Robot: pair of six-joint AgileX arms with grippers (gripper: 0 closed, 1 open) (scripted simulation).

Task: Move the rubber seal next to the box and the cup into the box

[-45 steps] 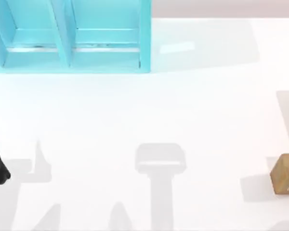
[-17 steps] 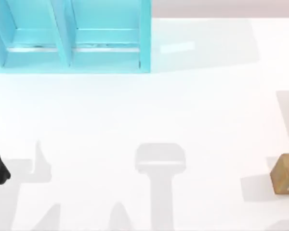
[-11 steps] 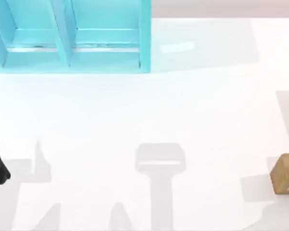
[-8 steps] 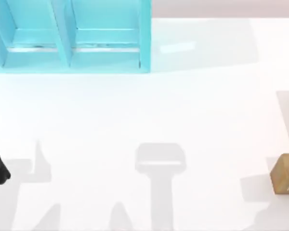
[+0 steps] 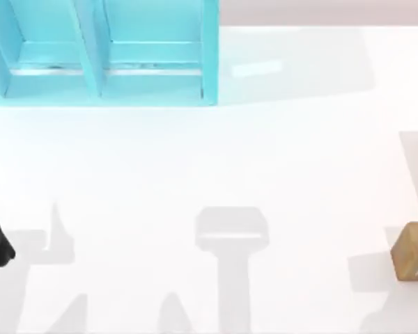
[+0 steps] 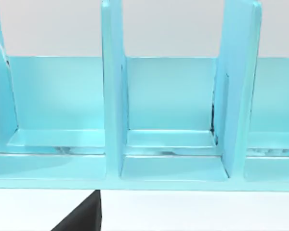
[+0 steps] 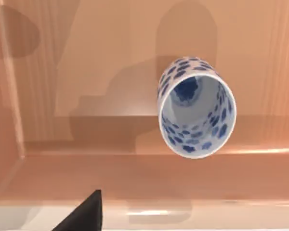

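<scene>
Now cup [image 7: 196,107] lies inside box [image 7: 86,72]; rubber seal [image 5: 412,251] at table's right edge; claw states unclear.

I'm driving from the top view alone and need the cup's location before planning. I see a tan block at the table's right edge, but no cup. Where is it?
Observer: The right wrist view shows the small white cup with blue spotted pattern inside an orange-brown box.
Operator: Which way does it face?
Observer: Its open mouth faces that wrist camera, and blue speckles line the inside.
Operator: What does the left wrist camera face?
Observer: It looks straight into the compartments of the light-blue partitioned rack.
</scene>
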